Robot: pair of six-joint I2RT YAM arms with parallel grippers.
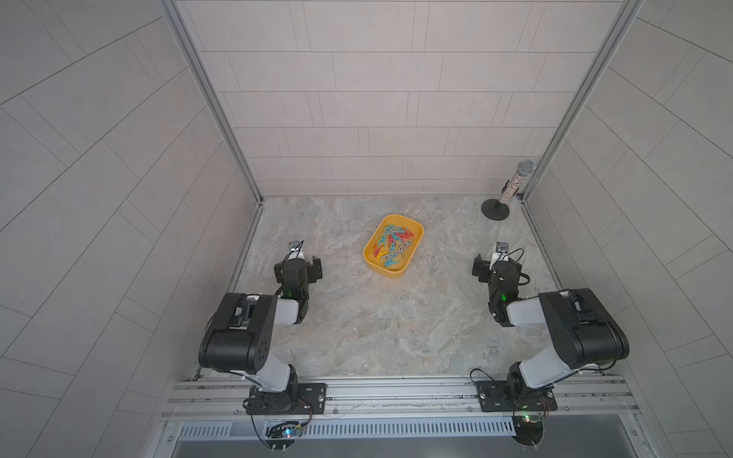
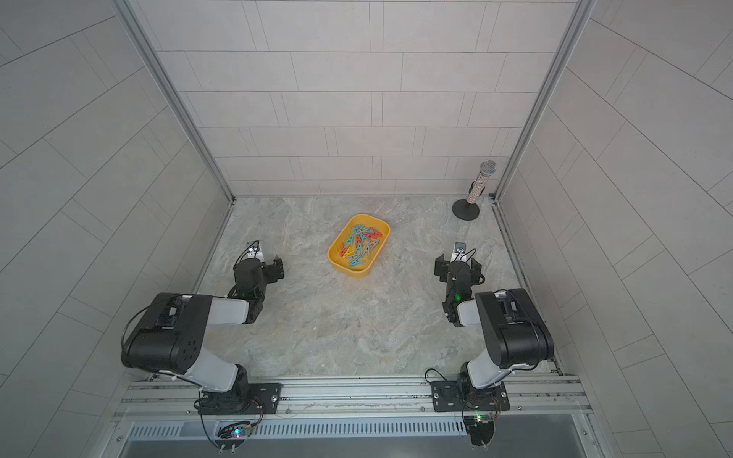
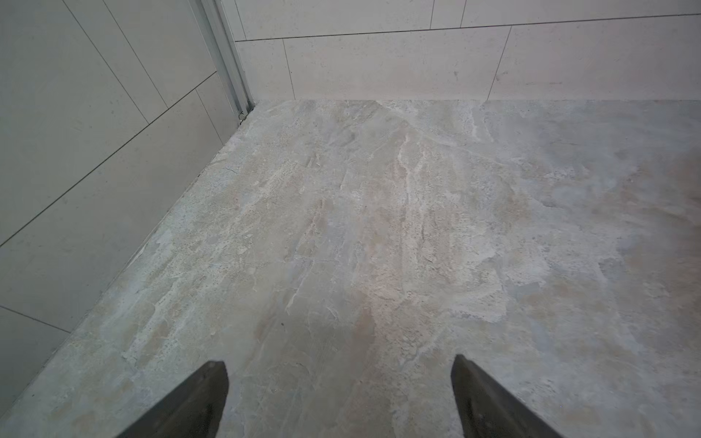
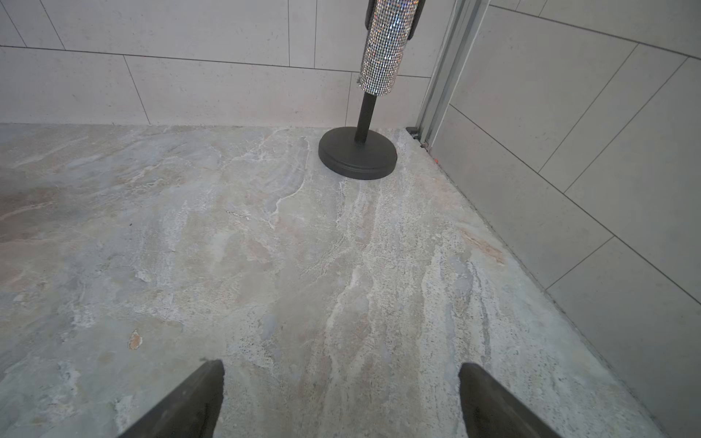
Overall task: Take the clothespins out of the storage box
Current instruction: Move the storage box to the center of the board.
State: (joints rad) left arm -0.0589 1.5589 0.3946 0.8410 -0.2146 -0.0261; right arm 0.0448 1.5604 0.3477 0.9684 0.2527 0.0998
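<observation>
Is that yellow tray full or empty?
Full: the storage box holds a heap of coloured clothespins; none lie on the table outside it.

Both arms rest folded at the near side of the scene, the left arm (image 1: 238, 333) on the left and the right arm (image 1: 575, 329) on the right. Each rises from its base, bends at the elbow and reaches its forearm toward the far side. The left gripper (image 3: 340, 379) and right gripper (image 4: 341, 379) point forward and down, well apart, jaws spread wide with nothing between the dark fingertips (image 3: 205, 398). A green light glows on the left wrist (image 1: 292, 294) and the right wrist (image 1: 503, 296).
</observation>
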